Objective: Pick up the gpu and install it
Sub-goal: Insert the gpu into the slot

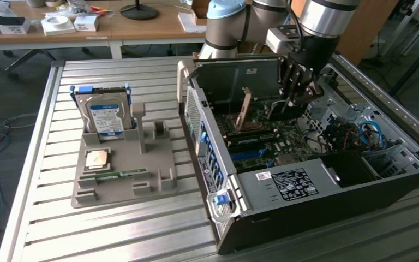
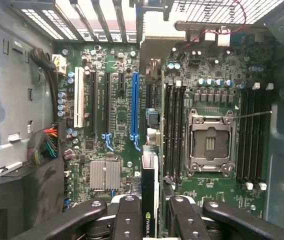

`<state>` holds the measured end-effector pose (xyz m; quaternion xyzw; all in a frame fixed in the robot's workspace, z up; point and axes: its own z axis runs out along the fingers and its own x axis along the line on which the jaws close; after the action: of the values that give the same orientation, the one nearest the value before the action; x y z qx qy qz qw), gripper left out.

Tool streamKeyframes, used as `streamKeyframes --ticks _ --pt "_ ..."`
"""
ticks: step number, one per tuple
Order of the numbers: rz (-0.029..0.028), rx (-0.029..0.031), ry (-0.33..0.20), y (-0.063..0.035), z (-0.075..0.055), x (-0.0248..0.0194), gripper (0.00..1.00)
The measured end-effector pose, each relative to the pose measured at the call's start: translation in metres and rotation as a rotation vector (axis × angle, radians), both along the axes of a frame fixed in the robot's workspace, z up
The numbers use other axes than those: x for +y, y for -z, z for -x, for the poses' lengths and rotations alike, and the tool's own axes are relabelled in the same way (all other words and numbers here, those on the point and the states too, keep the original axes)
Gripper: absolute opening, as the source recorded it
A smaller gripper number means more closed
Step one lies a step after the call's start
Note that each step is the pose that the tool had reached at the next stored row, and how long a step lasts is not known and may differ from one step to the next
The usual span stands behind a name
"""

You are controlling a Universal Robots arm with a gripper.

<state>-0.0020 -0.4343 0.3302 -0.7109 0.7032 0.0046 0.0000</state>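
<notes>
gripper (image 1: 300, 101) narrowly clamps thin dark gpu card (image 2: 149, 185) edge-on, long axis parallel to long blue motherboard slot (image 2: 134, 110) just beside.

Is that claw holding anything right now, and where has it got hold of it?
Yes: the gripper holds the gpu, a finger on each flat face, at its edge nearest the wrist.

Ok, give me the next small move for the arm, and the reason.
Probably a slight sideways shift toward the long blue slot: the gripper holds the gpu edge-on above the motherboard, and its edge looks just off that slot's line.
</notes>
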Motion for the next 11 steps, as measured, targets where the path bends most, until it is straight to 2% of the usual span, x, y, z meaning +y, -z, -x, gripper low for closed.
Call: streamKeyframes --ticks 11 --pt "-0.0005 -0.0030 0.000 0.0039 0.0021 -0.0004 0.26"
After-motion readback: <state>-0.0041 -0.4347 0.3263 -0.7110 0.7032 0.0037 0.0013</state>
